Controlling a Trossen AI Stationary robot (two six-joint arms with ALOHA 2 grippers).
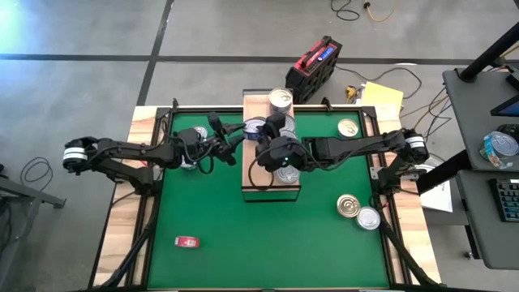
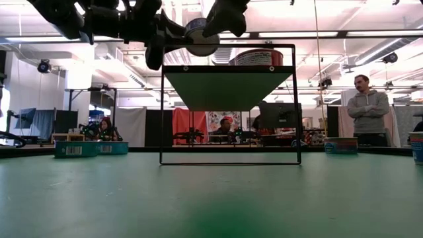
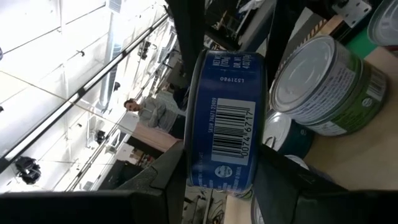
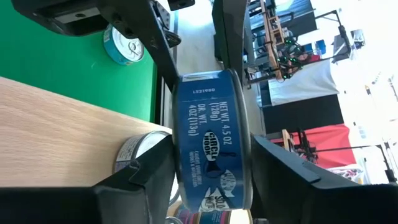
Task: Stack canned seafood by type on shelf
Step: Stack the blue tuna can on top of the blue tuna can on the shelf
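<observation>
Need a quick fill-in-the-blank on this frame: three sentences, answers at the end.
1. The left gripper and right gripper both grip one ___ can above the shelf.
2. The red object lies on the ___ mat.
3. Right of the shelf, ___ loose cans sit on the mat.

Answers: blue; green; three
</observation>
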